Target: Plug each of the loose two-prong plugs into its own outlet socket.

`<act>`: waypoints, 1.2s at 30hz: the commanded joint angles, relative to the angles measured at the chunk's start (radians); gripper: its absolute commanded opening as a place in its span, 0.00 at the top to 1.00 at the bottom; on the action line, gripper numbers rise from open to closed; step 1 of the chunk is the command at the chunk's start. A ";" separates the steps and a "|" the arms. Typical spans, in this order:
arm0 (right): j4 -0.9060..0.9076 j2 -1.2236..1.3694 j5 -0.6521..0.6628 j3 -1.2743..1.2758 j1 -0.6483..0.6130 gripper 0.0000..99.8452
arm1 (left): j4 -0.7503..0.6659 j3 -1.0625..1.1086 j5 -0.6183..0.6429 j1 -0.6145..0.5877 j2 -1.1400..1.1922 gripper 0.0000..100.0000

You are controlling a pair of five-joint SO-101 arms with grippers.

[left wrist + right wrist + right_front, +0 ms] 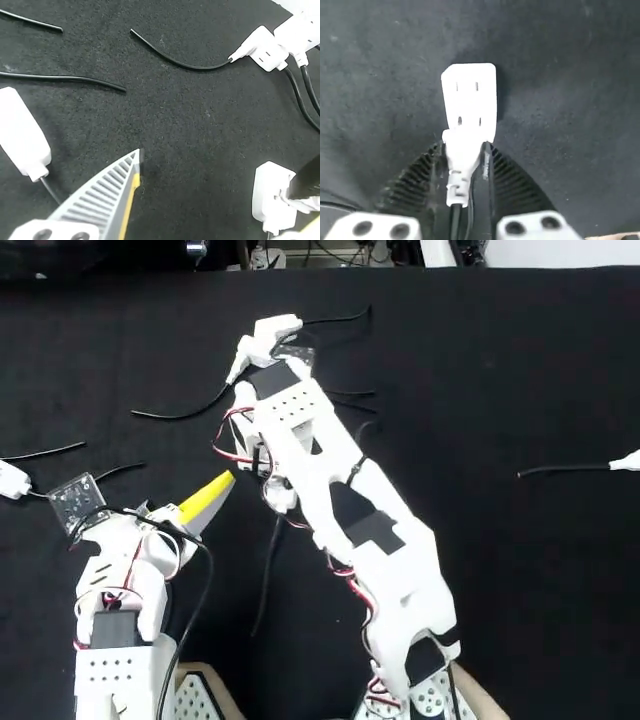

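Arm bases nearest; from above, the left gripper sits low over black cloth, a white cord-end at one side edge, another opposite, cable clutter in the room beyond. Left wrist: its fingers spread wide over bare cloth, a white plug lying well off. Right wrist: right gripper clamps a white plug over an outlet socket, slots bare, so I judge most pairing undone.
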 commanded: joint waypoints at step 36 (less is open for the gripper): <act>-0.012 0.053 0.226 -0.180 0.083 0.99 | -0.015 0.013 -0.005 -0.007 -0.009 0.46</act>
